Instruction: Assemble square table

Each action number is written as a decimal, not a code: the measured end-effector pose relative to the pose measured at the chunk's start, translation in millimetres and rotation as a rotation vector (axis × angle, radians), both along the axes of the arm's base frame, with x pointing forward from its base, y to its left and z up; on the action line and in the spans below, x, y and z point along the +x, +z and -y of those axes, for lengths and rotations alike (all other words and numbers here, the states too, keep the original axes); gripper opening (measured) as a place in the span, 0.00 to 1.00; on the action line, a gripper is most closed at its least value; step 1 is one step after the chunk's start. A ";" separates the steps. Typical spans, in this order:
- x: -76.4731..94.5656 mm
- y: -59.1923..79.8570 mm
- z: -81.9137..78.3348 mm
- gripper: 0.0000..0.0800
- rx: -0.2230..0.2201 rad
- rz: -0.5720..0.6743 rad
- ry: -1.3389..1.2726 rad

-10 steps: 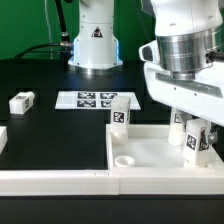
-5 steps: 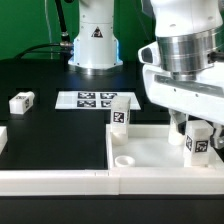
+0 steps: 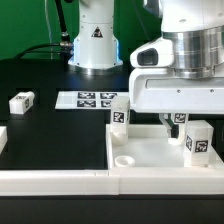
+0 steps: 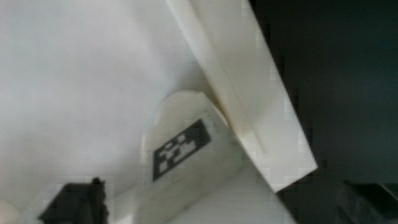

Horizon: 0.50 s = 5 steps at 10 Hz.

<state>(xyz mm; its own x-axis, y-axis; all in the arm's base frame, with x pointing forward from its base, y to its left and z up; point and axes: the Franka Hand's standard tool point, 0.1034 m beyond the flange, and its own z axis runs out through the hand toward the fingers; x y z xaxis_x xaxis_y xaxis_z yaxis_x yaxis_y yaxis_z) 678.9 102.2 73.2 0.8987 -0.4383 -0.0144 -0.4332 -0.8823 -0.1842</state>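
The white square tabletop [image 3: 150, 152] lies tray-side up in front, with a round socket [image 3: 124, 159] showing at its near corner. One tagged white leg [image 3: 120, 112] stands at its far corner. A second tagged leg [image 3: 198, 140] stands at the exterior view's right edge of the tabletop. My gripper [image 3: 172, 121] hangs just above and beside this leg, jaws apart and not touching it. In the wrist view the same leg [image 4: 185, 150] lies against the tabletop rim [image 4: 240, 75], with one dark finger [image 4: 73, 203] to its side. A third leg [image 3: 21, 101] lies loose on the black table.
The marker board [image 3: 88, 99] lies behind the tabletop. A long white rail [image 3: 55, 181] runs along the front edge. Another white part [image 3: 3, 137] shows at the exterior view's left edge. The robot's base [image 3: 95, 40] stands at the back.
My hand has let go of the right leg. The leg stays standing where it was.
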 end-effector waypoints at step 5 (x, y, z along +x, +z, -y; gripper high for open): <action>1.4 -0.3 -4.2 0.66 -0.096 0.075 0.410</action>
<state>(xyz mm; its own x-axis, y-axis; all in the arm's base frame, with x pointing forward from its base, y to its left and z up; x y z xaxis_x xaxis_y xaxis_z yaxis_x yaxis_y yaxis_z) 680.3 106.5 72.9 0.9958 -0.0411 0.0815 -0.0319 -0.9933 -0.1109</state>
